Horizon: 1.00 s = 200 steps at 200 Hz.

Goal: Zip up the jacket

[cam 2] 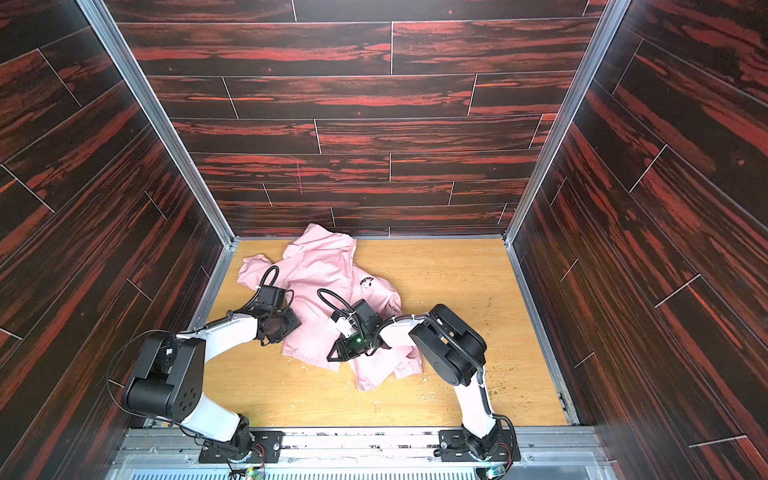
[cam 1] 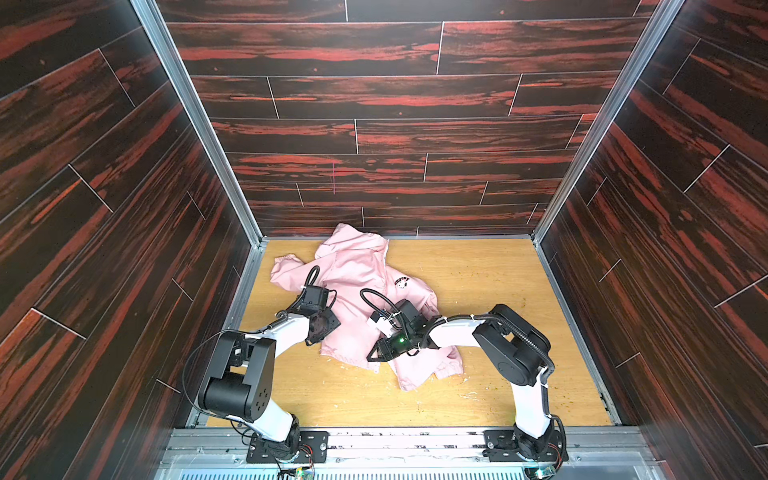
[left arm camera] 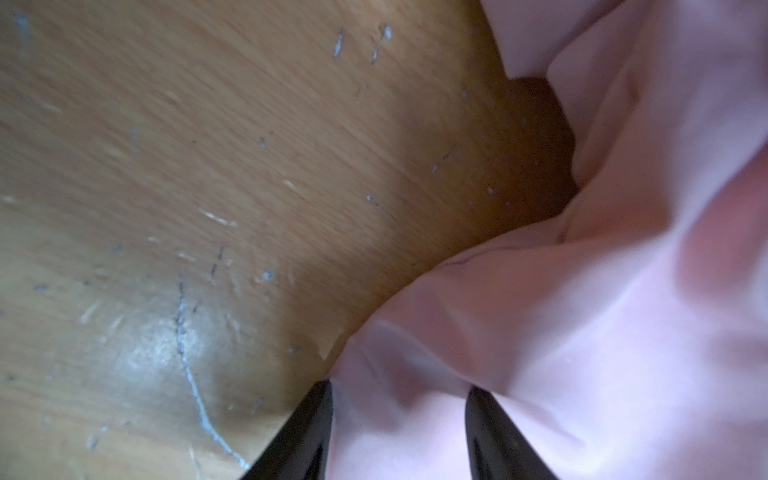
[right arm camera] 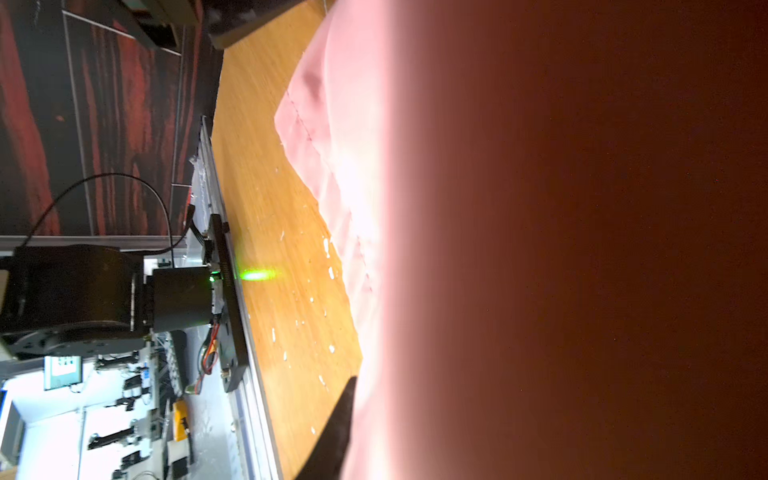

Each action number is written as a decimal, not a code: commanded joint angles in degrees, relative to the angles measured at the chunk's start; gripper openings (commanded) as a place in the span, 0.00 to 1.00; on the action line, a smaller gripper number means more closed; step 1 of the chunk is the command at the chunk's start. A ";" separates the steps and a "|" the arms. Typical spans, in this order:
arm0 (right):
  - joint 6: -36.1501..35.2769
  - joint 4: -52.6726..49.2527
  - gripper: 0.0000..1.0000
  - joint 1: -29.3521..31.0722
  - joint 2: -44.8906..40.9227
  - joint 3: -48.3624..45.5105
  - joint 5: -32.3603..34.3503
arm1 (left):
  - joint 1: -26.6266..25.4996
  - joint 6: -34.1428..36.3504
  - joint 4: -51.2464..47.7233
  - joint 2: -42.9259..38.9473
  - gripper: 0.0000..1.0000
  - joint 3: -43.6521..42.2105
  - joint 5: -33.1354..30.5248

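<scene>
The light pink jacket [cam 1: 357, 270] [cam 2: 324, 270] lies crumpled on the wooden table, hood toward the back wall, with its dark chest logo [cam 1: 402, 282] facing up. My left gripper [cam 1: 321, 330] [cam 2: 276, 328] points down onto the jacket's left edge. In the left wrist view its jaws [left arm camera: 399, 386] stand apart with pink fabric [left arm camera: 582, 332] between them. My right gripper [cam 1: 374, 355] [cam 2: 334, 355] lies low over the jacket's lower hem, pointing left. In the right wrist view pink cloth [right arm camera: 332, 124] covers most of the lens. Only one dark finger [right arm camera: 340, 424] shows there.
Bare scratched table [cam 1: 478, 291] stretches to the right of the jacket and in front of it. Dark red wood-patterned walls [cam 1: 374, 124] close in the back and both sides. A metal rail [cam 1: 395, 436] with both arm bases runs along the front edge.
</scene>
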 commanded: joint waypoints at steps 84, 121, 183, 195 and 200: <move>3.39 -9.71 0.00 0.58 -7.62 7.83 -1.62 | 0.77 -4.17 -8.61 -18.49 0.79 -0.08 6.46; 8.64 -18.30 0.00 -1.89 -3.91 18.82 -1.53 | 0.69 -13.66 -6.15 -33.10 0.87 -6.58 13.76; 23.31 -16.13 0.00 -5.74 3.02 32.40 -10.45 | -4.40 -34.06 10.79 -45.60 0.91 -19.91 15.45; 25.09 -15.78 0.00 -5.75 3.84 34.09 -10.57 | -6.74 -37.14 14.52 -45.46 0.92 -20.44 14.04; 25.60 -15.89 0.00 -5.74 4.07 34.61 -10.44 | -7.56 -38.29 16.12 -45.24 0.92 -20.58 13.44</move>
